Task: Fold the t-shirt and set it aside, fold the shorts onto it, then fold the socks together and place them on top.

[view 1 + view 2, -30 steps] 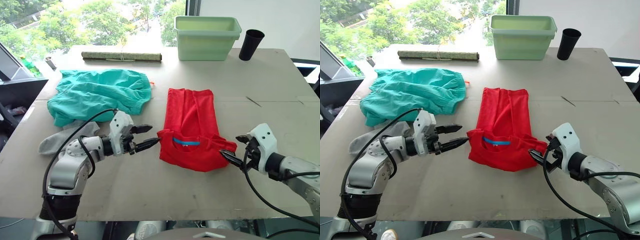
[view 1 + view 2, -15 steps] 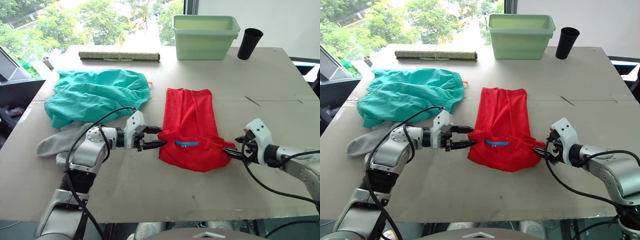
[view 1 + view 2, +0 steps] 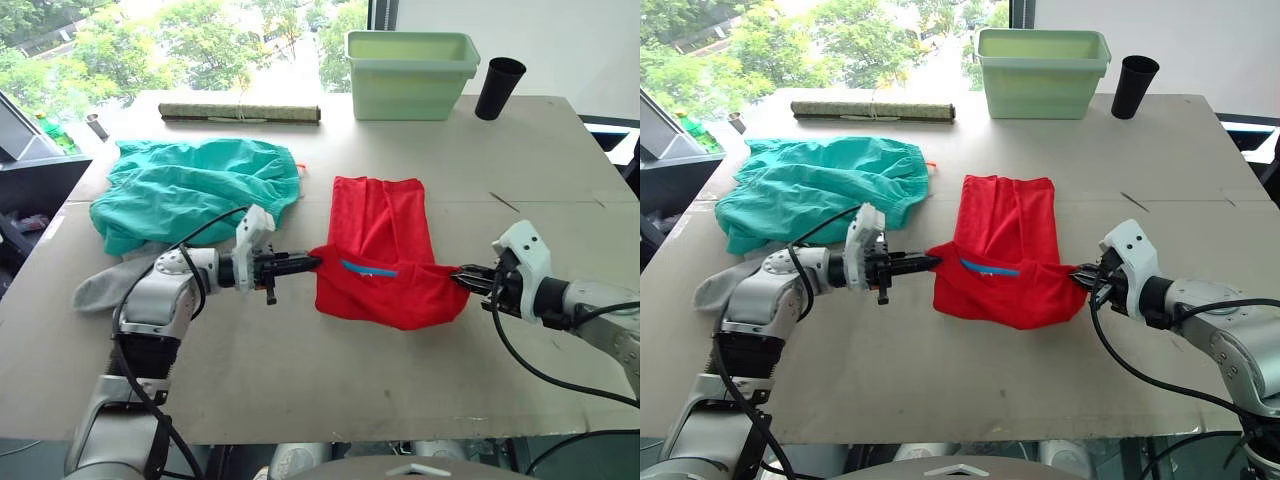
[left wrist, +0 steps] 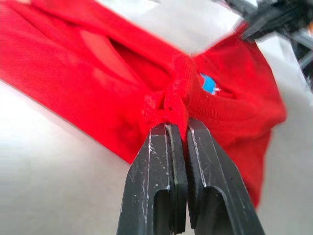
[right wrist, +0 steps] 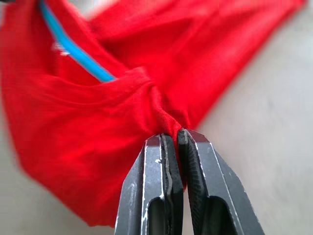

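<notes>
Left wrist view has the left end effector (image 4: 178, 128) pinched tight on a bunched corner of the t-shirt (image 4: 122, 93), and the right wrist view shows the right end effector (image 5: 172, 135) clamped the same way on the opposite corner. From the head camera, both hold the near, collar end of the t-shirt (image 3: 385, 260), one at each side, with the cloth sagging between them; its far end lies flat on the table (image 3: 300, 370) at about the middle.

To the left, the shorts (image 3: 195, 190) lie crumpled, a little apart from the shirt, and the socks sit just near of them, partly behind the left arm. At the far edge are a green bin (image 3: 412, 60), a black cup (image 3: 498, 88) and a rolled mat (image 3: 240, 112).

Judging by this, the shirt's crosswise fold is in hand. Each grip holds only a small pinch of fabric, so a pull apart that is too strong could slip a corner free. Uneven travel of the 2 arms would skew the fold, and dragging could slide the flat far end out of line.
</notes>
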`<action>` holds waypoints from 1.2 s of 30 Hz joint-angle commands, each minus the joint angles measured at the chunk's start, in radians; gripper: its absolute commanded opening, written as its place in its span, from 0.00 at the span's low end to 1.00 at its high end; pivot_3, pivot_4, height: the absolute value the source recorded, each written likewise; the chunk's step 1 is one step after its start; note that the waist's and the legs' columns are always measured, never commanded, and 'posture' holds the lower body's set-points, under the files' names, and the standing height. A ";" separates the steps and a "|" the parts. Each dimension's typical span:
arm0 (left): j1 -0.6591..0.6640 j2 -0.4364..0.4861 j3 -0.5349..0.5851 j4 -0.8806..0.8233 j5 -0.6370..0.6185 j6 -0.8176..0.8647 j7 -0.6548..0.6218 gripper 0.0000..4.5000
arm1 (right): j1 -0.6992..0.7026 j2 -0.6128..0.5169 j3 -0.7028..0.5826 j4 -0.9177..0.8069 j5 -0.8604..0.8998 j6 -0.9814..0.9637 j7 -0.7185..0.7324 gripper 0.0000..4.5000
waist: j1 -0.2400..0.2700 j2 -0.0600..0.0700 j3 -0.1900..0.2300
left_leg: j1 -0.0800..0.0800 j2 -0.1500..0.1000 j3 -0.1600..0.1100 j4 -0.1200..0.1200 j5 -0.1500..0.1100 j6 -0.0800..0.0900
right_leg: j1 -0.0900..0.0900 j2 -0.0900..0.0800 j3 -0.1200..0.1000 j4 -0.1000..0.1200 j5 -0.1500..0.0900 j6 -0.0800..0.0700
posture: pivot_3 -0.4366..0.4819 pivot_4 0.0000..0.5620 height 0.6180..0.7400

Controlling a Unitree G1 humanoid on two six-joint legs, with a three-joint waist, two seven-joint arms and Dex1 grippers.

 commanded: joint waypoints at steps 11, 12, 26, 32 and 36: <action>-0.284 -0.077 -0.021 0.210 0.201 -0.166 0.204 0.00 | -0.424 0.070 0.151 0.383 -0.225 -0.243 -0.038 0.02 | -0.001 -0.001 0.000 | -0.003 -0.001 0.002 0.002 0.003 -0.004 | -0.002 0.005 -0.001 0.002 0.000 0.001 | 0.48 0.27 0.93; -0.292 -0.083 -0.025 0.218 0.212 -0.162 0.216 0.00 | -0.438 0.075 0.163 0.417 -0.246 -0.267 -0.036 0.02 | -0.001 -0.001 0.000 | -0.003 -0.001 0.002 0.002 0.003 -0.004 | -0.002 0.006 -0.001 0.001 0.000 0.001 | 0.48 0.27 0.93; -0.473 -0.209 -0.032 0.607 0.382 -0.438 0.447 0.00 | -0.638 0.208 0.252 0.957 -0.466 -0.585 0.000 0.02 | -0.002 -0.001 0.000 | -0.002 -0.002 0.002 0.004 0.003 -0.004 | -0.002 0.007 0.000 0.003 0.003 0.004 | 0.48 0.27 0.93; -0.586 -0.265 -0.036 0.804 0.444 -0.575 0.581 0.00 | -0.724 0.268 0.235 1.124 -0.521 -0.662 -0.048 0.02 | -0.007 -0.001 0.000 | -0.002 -0.002 0.003 0.003 0.003 -0.004 | -0.003 0.007 0.000 0.003 0.003 0.004 | 0.48 0.27 0.93; -0.649 -0.319 -0.039 0.935 0.486 -0.645 0.692 0.00 | -0.795 0.306 0.244 1.299 -0.577 -0.736 -0.095 0.02 | -0.007 -0.001 0.000 | -0.003 -0.003 0.003 0.003 0.003 -0.004 | -0.003 0.007 0.000 0.004 0.003 0.005 | 0.48 0.27 0.93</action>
